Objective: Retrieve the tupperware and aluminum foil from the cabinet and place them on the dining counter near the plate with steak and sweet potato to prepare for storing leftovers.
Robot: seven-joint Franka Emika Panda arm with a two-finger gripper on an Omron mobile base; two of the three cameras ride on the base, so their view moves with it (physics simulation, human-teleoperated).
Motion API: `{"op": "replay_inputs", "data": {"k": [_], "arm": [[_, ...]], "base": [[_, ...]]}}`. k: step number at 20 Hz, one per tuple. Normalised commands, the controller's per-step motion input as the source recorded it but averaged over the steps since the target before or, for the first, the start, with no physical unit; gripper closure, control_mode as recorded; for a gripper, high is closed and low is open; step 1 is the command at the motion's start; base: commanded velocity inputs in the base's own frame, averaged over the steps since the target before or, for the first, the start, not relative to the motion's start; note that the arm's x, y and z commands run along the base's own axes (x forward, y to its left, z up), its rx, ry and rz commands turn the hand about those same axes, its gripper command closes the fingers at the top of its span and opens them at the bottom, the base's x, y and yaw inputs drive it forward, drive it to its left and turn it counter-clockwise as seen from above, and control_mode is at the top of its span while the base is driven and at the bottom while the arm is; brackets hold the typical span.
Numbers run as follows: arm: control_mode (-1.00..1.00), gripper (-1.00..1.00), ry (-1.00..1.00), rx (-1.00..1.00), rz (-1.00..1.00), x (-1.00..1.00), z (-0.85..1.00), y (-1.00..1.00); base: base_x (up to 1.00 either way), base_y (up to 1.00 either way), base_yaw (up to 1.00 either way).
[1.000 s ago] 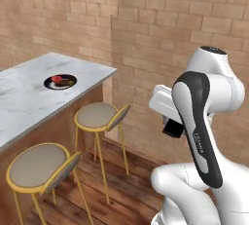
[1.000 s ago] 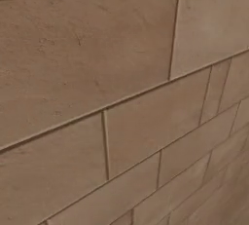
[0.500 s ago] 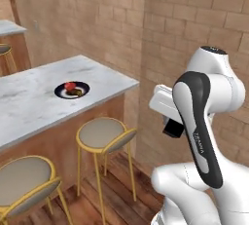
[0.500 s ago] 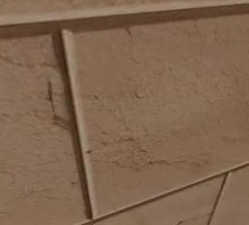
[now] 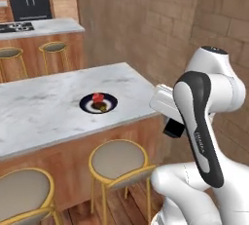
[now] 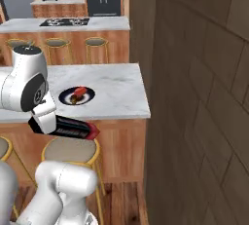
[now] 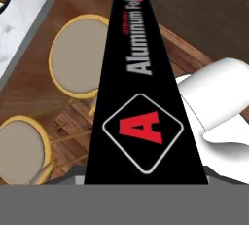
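Note:
My gripper (image 6: pixel 47 121) is shut on the aluminum foil (image 6: pixel 74 128), a long black carton with a red emblem and white lettering. The carton juts level from the hand in the right base view and runs up the middle of the hand view (image 7: pixel 141 97), hiding the fingertips. Its dark end shows beside my arm (image 5: pixel 173 127). It hangs in front of the dining counter (image 5: pixel 44 109), above the stools. The plate (image 5: pixel 98 103) with steak and sweet potato sits on the dining counter (image 6: pixel 119 92) near its right end; the plate (image 6: pixel 77 95) lies beyond the carton. The tupperware and the cabinet are out of view.
Round gold-framed stools (image 5: pixel 118 159) (image 6: pixel 68 147) stand along the counter's front, over a wooden floor (image 7: pixel 73 117). A brick wall (image 6: pixel 204 97) rises close on the right. Behind the counter are the island with black cooktop (image 6: pixel 65 23) and more stools (image 5: pixel 54 47).
The base has driven and turned, so both base views have swung: the dining counter and plate now sit closer and more central, and the right view has come off the wall. The grip on the carton is unchanged.

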Motion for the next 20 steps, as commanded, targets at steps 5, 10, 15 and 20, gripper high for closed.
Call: {"op": "replay_inputs", "data": {"k": [5, 10, 15, 20], "arm": [[1.0, 1.0, 0.0, 0.0, 0.0, 0.0, 0.0, 0.0], [1.0, 1.0, 0.0, 0.0, 0.0, 0.0, 0.0, 0.0], [-1.0, 1.0, -0.03, 0.0, 0.26, 0.4, -0.1, 0.0], [-1.0, 1.0, -0.17, -0.11, 0.25, 0.33, -0.01, -0.01]], "base": [[1.0, -0.15, 0.6], [1.0, -0.15, 0.66], [0.35, -0.01, 0.22], [0.0, 0.0, 0.0]]}}
